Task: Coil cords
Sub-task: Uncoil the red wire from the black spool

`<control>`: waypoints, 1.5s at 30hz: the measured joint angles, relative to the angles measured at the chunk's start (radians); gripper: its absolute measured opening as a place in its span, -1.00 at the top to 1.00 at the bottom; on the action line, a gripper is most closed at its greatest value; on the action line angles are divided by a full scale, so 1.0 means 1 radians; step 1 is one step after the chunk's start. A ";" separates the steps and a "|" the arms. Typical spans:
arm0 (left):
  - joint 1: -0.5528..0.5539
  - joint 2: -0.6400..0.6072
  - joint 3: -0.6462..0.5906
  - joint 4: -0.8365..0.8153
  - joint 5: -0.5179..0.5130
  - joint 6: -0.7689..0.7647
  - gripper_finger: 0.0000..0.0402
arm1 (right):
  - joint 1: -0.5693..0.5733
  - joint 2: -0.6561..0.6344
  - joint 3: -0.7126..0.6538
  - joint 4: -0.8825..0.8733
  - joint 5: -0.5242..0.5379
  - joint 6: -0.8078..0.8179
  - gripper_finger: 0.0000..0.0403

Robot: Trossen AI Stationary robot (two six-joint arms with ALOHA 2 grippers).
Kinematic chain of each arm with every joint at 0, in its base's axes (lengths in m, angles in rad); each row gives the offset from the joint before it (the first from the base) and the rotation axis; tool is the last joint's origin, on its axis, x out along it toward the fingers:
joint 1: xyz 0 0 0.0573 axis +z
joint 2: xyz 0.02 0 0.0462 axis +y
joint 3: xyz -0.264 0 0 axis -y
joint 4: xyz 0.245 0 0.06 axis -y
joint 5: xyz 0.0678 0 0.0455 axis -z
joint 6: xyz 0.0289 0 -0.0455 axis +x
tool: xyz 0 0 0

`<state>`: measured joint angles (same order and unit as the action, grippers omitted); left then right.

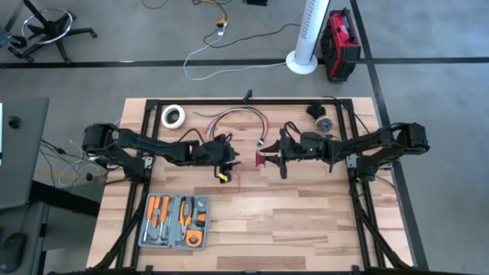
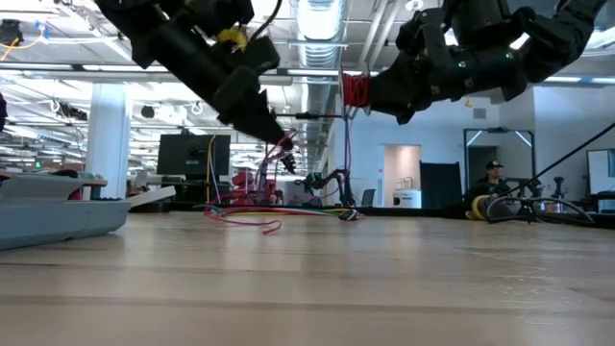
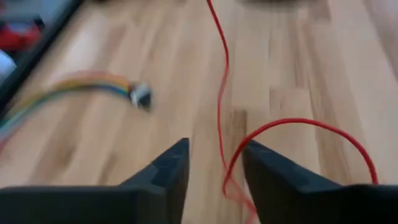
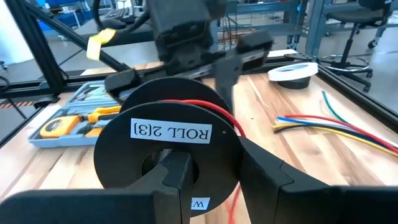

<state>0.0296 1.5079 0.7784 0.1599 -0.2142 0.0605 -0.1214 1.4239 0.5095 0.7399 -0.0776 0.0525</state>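
The cord is a thin red wire (image 3: 219,106), partly wound on a black spool (image 4: 166,134) labelled "ROLL 2[3]". My right gripper (image 4: 214,177) is shut on that spool and holds it above the table's middle (image 1: 263,159). A loose strand (image 2: 347,135) hangs from the spool toward the table. My left gripper (image 3: 214,171) is open just left of the spool (image 1: 225,158). The wire runs between its fingers and loops (image 3: 311,127) past one of them. My right gripper comes level from the table's right side. One finger (image 4: 177,177) lies over the spool's facing flange by the hub (image 4: 152,165), the other (image 4: 261,174) passes outside the rim (image 4: 236,140). The spool is lifted clear, its flanges upright. Whether my left gripper's fingers touch the wire, I cannot tell.
A grey case with orange-handled tools (image 1: 177,221) lies at the near left. A white tape roll (image 1: 173,115), a bundle of coloured wires (image 1: 237,118) and a dark round thing (image 1: 321,116) lie along the far edge. Bare wood spreads at the near right.
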 joint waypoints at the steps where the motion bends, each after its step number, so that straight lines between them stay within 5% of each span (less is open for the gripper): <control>1: 0.001 0.000 0.000 0.025 0.001 0.016 0.26 | 0.005 0.000 0.000 0.000 0.000 0.000 0.47; 6: 0.012 -0.001 0.000 0.024 -0.025 -0.012 0.14 | 0.020 0.000 0.000 -0.004 -0.003 -0.004 0.47; 13: 0.063 0.000 0.012 -0.256 -0.169 -0.154 0.13 | 0.023 0.000 0.000 -0.006 -0.003 0.000 0.47; 22: 0.039 0.000 0.114 -0.397 0.003 -0.109 0.13 | 0.021 0.000 0.000 -0.007 -0.003 0.000 0.47; 27: 0.010 0.000 0.157 -0.413 0.008 -0.065 0.13 | 0.021 0.000 0.000 -0.025 -0.003 0.001 0.47; 38: 0.003 0.106 0.169 -0.008 0.070 0.117 0.18 | 0.043 0.000 0.000 0.036 -0.006 0.003 0.47; 45: 0.003 0.200 0.167 0.112 0.087 0.140 0.29 | 0.064 0.000 0.000 0.052 -0.034 0.000 0.47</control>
<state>0.0330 1.7082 0.9452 0.2717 -0.1276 0.2002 -0.0574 1.4239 0.5091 0.7919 -0.1116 0.0525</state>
